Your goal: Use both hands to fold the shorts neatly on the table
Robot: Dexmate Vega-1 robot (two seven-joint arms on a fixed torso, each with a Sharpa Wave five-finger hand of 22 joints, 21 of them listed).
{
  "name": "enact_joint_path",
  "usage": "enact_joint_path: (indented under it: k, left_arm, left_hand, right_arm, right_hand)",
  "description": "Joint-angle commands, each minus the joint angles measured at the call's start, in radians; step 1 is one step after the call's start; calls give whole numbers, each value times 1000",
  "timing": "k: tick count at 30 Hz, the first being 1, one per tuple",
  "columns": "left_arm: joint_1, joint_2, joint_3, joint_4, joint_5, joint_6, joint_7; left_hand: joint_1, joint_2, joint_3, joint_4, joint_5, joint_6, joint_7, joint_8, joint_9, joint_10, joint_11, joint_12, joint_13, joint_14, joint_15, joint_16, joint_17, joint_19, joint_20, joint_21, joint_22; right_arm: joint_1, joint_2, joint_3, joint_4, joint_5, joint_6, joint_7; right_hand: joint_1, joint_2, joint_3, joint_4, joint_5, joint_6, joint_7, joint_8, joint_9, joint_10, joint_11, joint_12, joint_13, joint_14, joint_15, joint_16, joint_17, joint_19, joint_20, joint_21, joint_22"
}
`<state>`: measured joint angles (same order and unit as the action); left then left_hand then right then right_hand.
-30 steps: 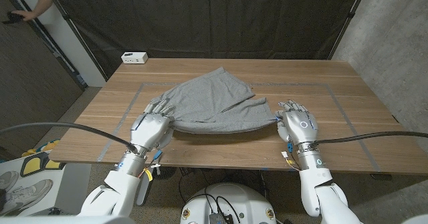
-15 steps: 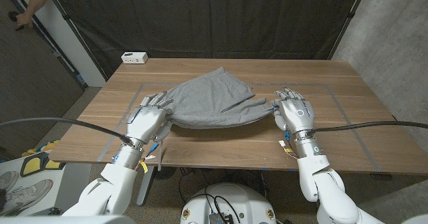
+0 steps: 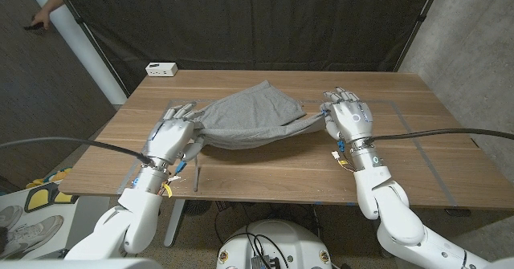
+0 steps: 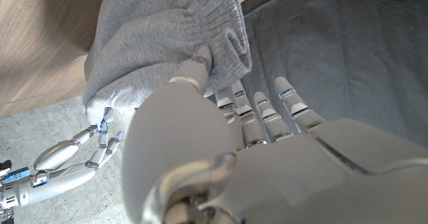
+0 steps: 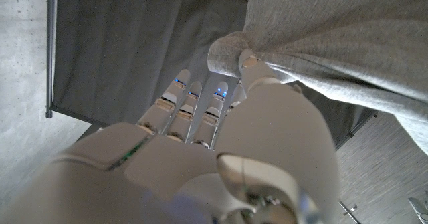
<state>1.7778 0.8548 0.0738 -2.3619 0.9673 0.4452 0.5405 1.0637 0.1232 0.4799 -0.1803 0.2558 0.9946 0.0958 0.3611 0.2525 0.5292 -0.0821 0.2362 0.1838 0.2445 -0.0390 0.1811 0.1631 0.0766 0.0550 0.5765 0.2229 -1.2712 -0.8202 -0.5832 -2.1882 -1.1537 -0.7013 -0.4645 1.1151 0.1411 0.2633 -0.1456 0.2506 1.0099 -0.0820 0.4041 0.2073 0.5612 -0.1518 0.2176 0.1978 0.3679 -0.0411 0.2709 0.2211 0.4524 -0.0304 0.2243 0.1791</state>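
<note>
Both hands held the grey shorts (image 3: 250,118) mid-table, the near edge lifted off the table (image 3: 265,181). The left hand (image 3: 171,135) pinched one corner, the right hand (image 3: 348,117) the other.

You have the shorts (image 3: 250,118) stretched across the counter (image 3: 418,152) between your left hand (image 3: 170,136) at nine o'clock and right hand (image 3: 348,118) at three; a box (image 3: 161,69) sits at eleven.

Grey shorts (image 3: 249,118) seemingly between raised hands
</note>
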Motion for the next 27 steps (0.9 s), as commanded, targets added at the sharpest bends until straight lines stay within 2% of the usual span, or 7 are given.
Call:
enact_joint_path:
  k: [1, 7, 14, 27]
  left_arm:
    - [-33, -47, 11, 14, 40, 13, 7]
    - [-45, -66, 17, 17, 47, 23, 21]
    - [-62, -86, 32, 18, 66, 45, 35]
    - [-100, -110, 71, 22, 120, 102, 62]
  left_hand:
    - [6, -15, 7, -2, 13, 125, -23, 118, 129, 9, -1, 1, 2, 17, -38, 4, 1, 5, -9, 7, 1]
    - [9, -27, 17, 0, 35, 148, -8, 130, 136, 13, 3, -4, 3, 23, -37, 3, 2, 3, -11, 11, 1]
    - [9, -35, 28, 4, 63, 157, -5, 139, 143, 25, 6, -4, 4, 33, -34, 4, 4, 6, -10, 18, 1]
    - [3, -48, 44, 9, 107, 158, -2, 150, 157, 41, -14, -7, 7, 48, -37, 6, 6, 8, -12, 30, 3]
  right_arm:
    - [106, 35, 1, 59, -18, 82, 11]
    - [164, 49, -7, 92, -10, 128, 23]
    - [229, 63, -13, 138, 8, 179, 13]
    - [361, 91, -45, 241, 51, 273, 1]
  right_hand:
    - [13, 1, -1, -1, 2, 14, 3, 6, 1, 8, -4, -4, 2, 10, -178, 3, 0, 1, -1, 6, 6]
    - [13, -2, 0, 0, 4, 17, 4, 6, 1, 9, -4, -6, 2, 13, -176, -1, -4, 1, 0, 6, 6]
    - [12, -2, 0, 2, 7, 17, 3, 6, 1, 13, -8, -6, 2, 16, -177, -5, -6, 0, 0, 5, 6]
    - [11, -3, 0, 4, 11, 22, 2, 6, 1, 17, -11, -8, 2, 21, -177, -12, -9, 1, 2, 4, 5]
